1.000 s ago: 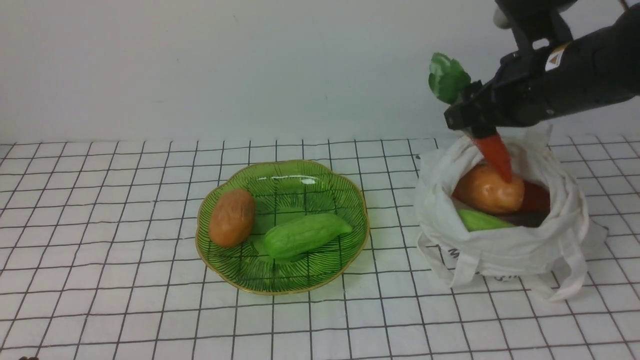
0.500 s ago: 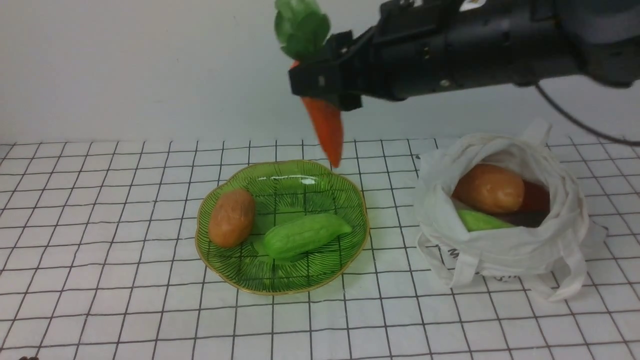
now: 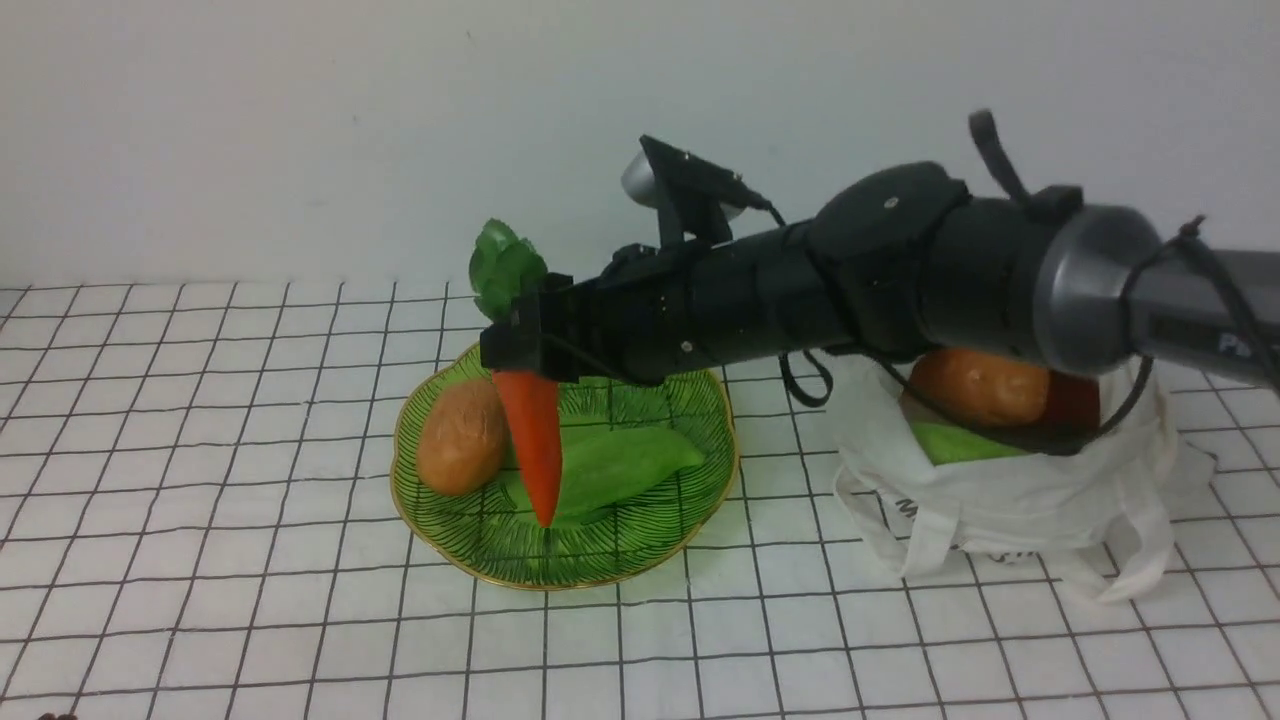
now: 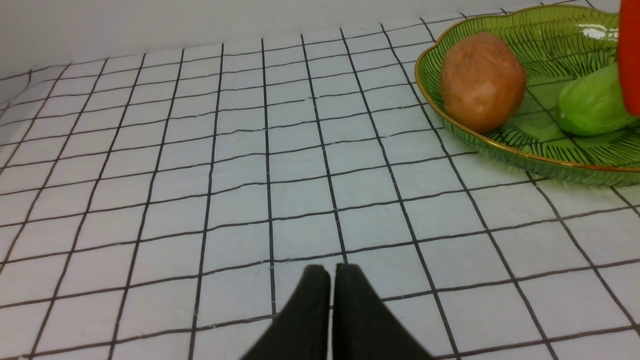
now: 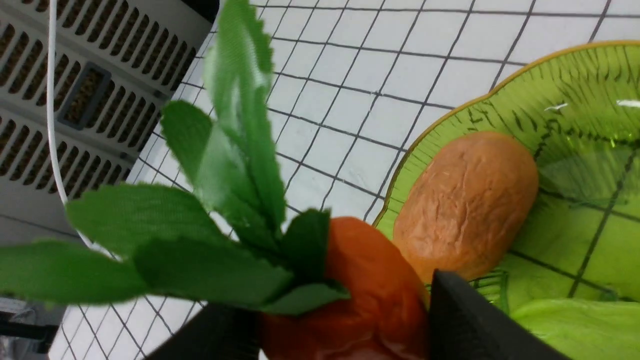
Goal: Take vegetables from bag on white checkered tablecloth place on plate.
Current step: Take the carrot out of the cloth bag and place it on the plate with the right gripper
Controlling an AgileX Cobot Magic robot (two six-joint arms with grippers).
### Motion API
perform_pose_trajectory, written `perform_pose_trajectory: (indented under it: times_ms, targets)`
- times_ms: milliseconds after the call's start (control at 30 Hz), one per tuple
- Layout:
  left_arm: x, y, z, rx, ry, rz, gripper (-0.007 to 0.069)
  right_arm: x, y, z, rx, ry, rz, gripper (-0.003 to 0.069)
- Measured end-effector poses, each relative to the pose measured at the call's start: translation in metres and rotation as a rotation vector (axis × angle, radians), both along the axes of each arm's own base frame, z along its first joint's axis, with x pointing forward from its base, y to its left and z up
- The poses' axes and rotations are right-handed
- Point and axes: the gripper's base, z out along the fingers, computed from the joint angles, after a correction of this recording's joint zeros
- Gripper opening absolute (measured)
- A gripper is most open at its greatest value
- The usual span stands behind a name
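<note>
As the right gripper [image 3: 530, 335] is bringing its firmly clasped carrot [image 3: 532, 440] from the bag [image 3: 1000, 505] to over the plate [image 3: 640, 560], the transfer is nearing release; the left gripper [image 4: 332, 272] is keeping its tips nearly together.

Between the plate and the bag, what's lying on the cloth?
Nothing seen: the front view shows bare checks between plate and bag, though the raised right arm hides the far part.
</note>
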Motion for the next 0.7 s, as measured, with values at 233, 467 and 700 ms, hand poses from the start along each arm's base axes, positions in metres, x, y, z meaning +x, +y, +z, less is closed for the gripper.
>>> perform_pose_trajectory:
  times_ms: [233, 467, 700]
  targets:
    - [0.0, 0.0, 0.0, 0.0, 0.0, 0.0, -0.0008, 0.006, 0.009, -0.025, 0.029, 0.02, -0.003, 0.0399]
    - [0.0, 0.0, 0.0, 0.0, 0.0, 0.0, -0.0008, 0.008, 0.013, -0.04, 0.024, 0.037, -0.003, 0.0399]
    - [0.0, 0.0, 0.0, 0.0, 0.0, 0.0, -0.0008, 0.01, 0.012, -0.04, 0.021, 0.041, -0.029, 0.0515]
